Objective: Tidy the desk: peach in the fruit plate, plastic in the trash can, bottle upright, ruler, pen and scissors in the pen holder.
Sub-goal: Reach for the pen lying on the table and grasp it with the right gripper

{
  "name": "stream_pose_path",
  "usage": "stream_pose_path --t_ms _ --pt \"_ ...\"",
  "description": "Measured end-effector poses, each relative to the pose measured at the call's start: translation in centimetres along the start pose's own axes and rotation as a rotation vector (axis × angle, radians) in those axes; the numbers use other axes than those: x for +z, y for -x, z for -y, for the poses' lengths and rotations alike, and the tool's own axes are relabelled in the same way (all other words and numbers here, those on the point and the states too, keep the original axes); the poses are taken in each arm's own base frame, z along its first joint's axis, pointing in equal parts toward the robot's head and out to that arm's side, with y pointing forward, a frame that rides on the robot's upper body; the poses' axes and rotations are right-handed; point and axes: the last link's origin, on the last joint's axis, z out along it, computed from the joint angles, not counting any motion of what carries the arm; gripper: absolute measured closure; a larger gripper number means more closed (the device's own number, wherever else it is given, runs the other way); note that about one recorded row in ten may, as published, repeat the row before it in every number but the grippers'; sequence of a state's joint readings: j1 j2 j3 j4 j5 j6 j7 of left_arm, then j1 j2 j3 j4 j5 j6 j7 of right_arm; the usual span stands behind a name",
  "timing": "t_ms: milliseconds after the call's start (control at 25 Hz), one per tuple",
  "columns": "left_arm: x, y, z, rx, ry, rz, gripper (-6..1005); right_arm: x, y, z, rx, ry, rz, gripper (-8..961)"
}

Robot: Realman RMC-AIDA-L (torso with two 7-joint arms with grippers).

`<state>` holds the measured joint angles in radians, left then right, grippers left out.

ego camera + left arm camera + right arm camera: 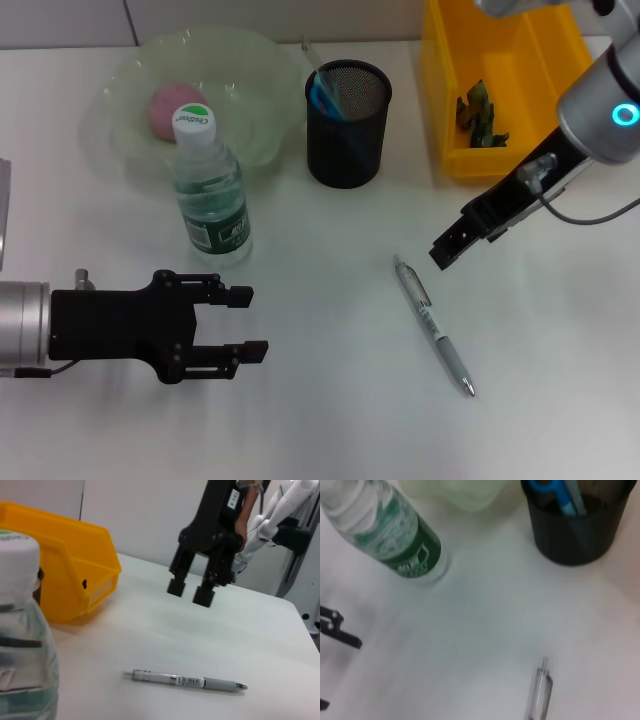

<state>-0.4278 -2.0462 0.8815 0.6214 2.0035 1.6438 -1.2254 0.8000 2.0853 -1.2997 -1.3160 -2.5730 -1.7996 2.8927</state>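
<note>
Pen point(434, 326) on desk point(330, 420), right of upright bottle point(208, 190).

Pink peach point(168, 108); green-labelled bottle point(208, 190); black mesh pen holder point(347, 124); yellow bin point(500, 90).

- One pen point(434, 326) lying on my desk point(330, 400), right of centre.
- One water bottle point(208, 190), upright, on the left.
- One black mesh pen holder point(347, 124) at the far middle.
- One green fruit plate point(255, 90), far left, with one pink peach point(166, 105) in it.
- One yellow bin point(500, 80), far right.
- And two grippers of mine: left gripper point(246, 323), right gripper point(441, 253).
</note>
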Motion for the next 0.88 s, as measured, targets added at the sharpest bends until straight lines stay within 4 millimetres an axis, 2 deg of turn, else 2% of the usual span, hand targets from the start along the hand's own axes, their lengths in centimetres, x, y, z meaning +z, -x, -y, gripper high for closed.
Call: stream_pose_path --t_ms 600,880 --pt "-0.2 0.3 -0.2 0.0 0.002 0.004 319 4.2 -0.2 -1.5 -0.036 -0.047 -0.115 214" --pt "-0.1 0.5 -0.4 -0.001 0.014 0.018 319 4.8 -0.2 -1.4 -0.035 -0.054 -0.109 215"
